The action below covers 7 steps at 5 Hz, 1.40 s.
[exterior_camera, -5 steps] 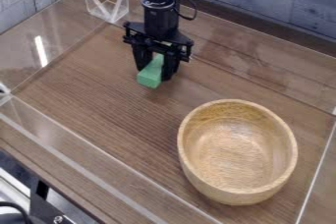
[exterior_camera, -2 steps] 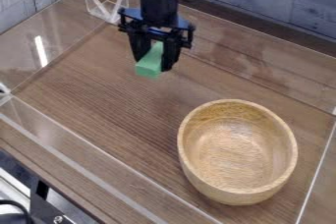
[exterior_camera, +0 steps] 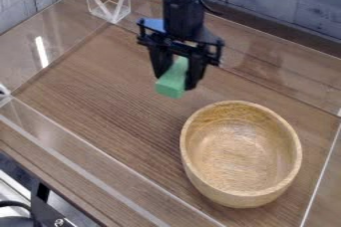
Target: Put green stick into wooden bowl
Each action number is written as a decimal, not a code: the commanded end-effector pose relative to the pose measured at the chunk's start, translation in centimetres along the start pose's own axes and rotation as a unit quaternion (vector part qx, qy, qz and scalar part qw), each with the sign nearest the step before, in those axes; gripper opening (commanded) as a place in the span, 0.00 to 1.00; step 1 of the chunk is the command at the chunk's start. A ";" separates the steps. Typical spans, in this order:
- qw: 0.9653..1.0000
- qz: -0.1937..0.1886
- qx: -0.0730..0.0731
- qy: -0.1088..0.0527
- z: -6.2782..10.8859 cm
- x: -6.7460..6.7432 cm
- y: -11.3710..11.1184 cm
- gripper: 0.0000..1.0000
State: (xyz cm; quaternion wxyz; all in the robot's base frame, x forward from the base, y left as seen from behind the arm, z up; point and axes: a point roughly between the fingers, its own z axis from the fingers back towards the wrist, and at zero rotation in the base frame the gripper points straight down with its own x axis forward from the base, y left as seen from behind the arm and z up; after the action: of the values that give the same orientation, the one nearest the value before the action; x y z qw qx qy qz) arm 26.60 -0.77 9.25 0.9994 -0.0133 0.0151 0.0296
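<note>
My gripper points straight down and is shut on the green stick, a small bright green bar that hangs between the black fingers above the table. The stick's lower end sticks out below the fingertips. The wooden bowl, round and light tan with a thick rim, sits on the table at the lower right. Its inside holds nothing. The gripper and stick hover up and to the left of the bowl's rim, apart from it.
The wood-grain table is fenced by clear plastic walls along the left and front. A clear folded plastic piece stands at the back left. A grey wall runs behind.
The gripper has lifted the green stick off the table and carried it to the right, toward the bowl. The bowl has not moved.
</note>
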 end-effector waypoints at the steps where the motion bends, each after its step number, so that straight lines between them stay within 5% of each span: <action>1: 1.000 -0.017 -0.008 -0.023 1.0 -0.8 -2.7 0.00; 4: 0.999 -0.043 -0.014 -0.020 -0.9 -2.9 -6.1 0.00; 5: 0.999 -0.042 -0.015 -0.022 -1.1 -3.0 -6.3 1.00; 7: 0.999 -0.039 -0.017 -0.029 -0.5 -3.0 -6.4 1.00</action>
State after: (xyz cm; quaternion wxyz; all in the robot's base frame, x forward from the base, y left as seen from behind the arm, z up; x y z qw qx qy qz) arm 23.67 -7.05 8.02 0.9997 -0.0253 0.0053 -0.0034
